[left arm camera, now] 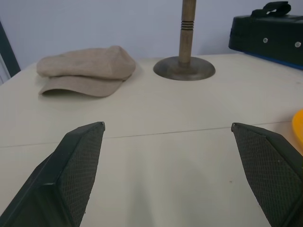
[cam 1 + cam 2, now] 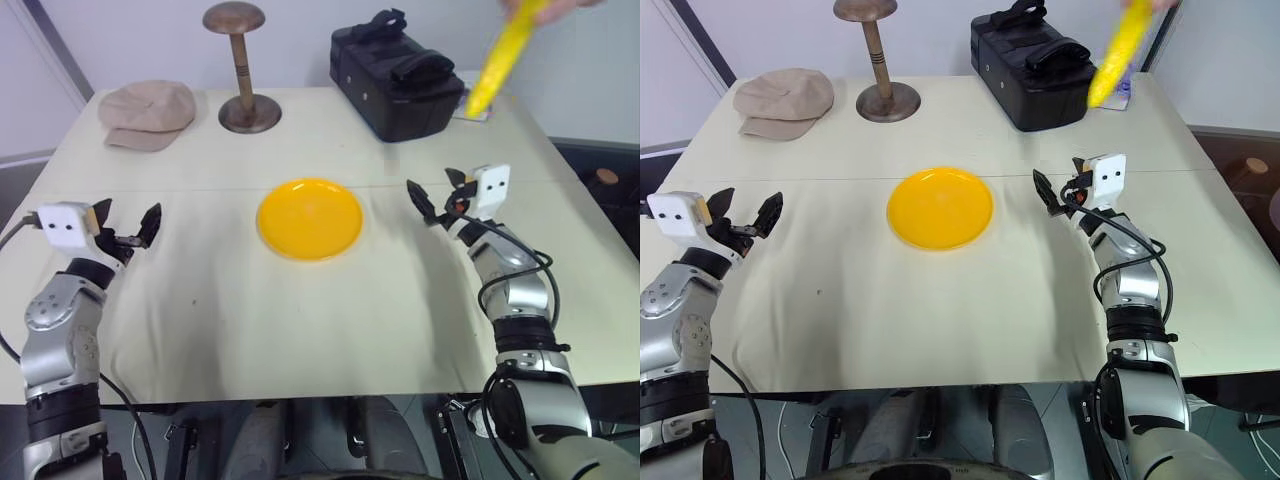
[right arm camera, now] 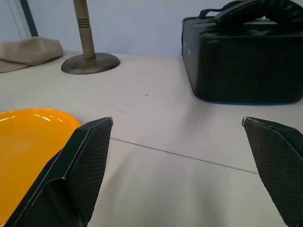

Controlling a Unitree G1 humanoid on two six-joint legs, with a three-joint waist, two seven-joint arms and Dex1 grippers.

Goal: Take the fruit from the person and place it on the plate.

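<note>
a: beside the plate (image 2: 310, 218), on either flank in the left eye view, what do you see?
b: left gripper (image 2: 125, 227) and right gripper (image 2: 437, 194), both spread wide and empty. the banana (image 2: 503, 58) hangs well beyond the plate, to the right of the black case (image 2: 397, 80), in a person's hand (image 2: 555, 8).
a: left wrist view?
b: spread fingers (image 1: 75, 172); past the plate's edge, a tan cap (image 1: 85, 70) and a wooden stand (image 1: 185, 66).
a: right wrist view?
b: fingers (image 3: 83, 170) apart, plate just beside one.

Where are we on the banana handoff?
Done: nothing yet; the plate is empty. In hand: the person's hand holds the banana above the table's far right; right gripper open and empty, left gripper too. Left: take it, plate it.
</note>
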